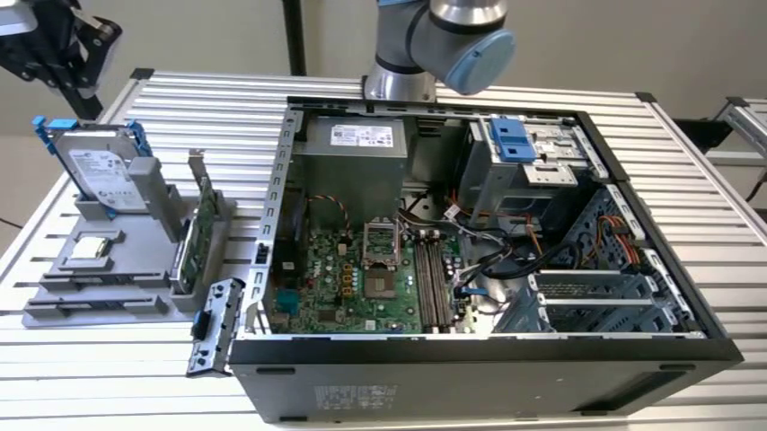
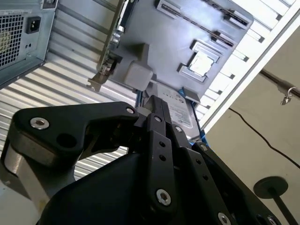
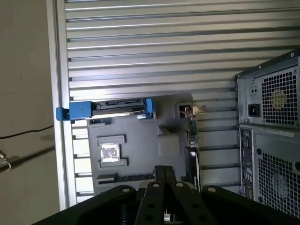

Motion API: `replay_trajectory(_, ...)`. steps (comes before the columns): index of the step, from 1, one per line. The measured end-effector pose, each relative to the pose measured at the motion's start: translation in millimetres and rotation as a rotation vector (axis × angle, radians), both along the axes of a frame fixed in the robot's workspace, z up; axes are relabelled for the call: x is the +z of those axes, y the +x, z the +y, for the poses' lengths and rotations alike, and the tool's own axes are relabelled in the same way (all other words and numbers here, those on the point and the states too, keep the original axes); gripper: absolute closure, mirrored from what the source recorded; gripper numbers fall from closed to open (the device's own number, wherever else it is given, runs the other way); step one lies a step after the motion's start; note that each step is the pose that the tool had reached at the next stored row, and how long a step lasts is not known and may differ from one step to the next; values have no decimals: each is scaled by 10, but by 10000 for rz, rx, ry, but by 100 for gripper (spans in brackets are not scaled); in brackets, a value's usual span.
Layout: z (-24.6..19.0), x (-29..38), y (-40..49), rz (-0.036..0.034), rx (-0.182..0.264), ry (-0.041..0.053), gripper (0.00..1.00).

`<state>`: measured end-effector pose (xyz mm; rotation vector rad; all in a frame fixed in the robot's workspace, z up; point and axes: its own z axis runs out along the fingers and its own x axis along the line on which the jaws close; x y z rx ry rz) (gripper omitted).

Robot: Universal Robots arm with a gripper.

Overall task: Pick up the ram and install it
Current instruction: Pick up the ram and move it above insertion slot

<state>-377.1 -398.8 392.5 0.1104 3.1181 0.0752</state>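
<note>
Claw: the gripper [image 3: 164, 172] has its two black fingers [image 2: 157, 105] pressed together with nothing between them. It hangs above the gray holder [image 3: 140, 150] and touches nothing on it. In the exterior view it sits high at the exterior view's left [image 1: 82, 94].
Ram: a thin dark strip [image 3: 126, 177] stands on edge in a long slot of the holder, at the end away from the hard drive. It seems to be the ram, but that is hard to tell.
Chip: a small silver square [image 3: 110, 153] lies flat in a pocket between that slot and the drive.
Hard drive: the silver hard drive with blue rails [image 3: 117, 108] stands upright at the holder's other end.
Green card: the green card [image 3: 192, 136] stands on edge along the holder's side nearest the computer.
Table: the slatted metal table [image 1: 215, 99] carries the holder and the case.
Case: the open computer case [image 1: 480, 377] stands just beside the holder, with its motherboard [image 1: 348, 278] exposed.
Memory slots: the memory slots [image 1: 432, 278] run side by side beside the processor socket [image 1: 381, 247].
</note>
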Motion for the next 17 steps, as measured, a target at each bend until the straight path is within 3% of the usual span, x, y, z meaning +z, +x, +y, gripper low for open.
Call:
replay_trajectory(8, 0, 0, -178, 1, 5, 0, 100)
replay_trajectory(17, 0, 0, -268, -1, 484, 0, 100)
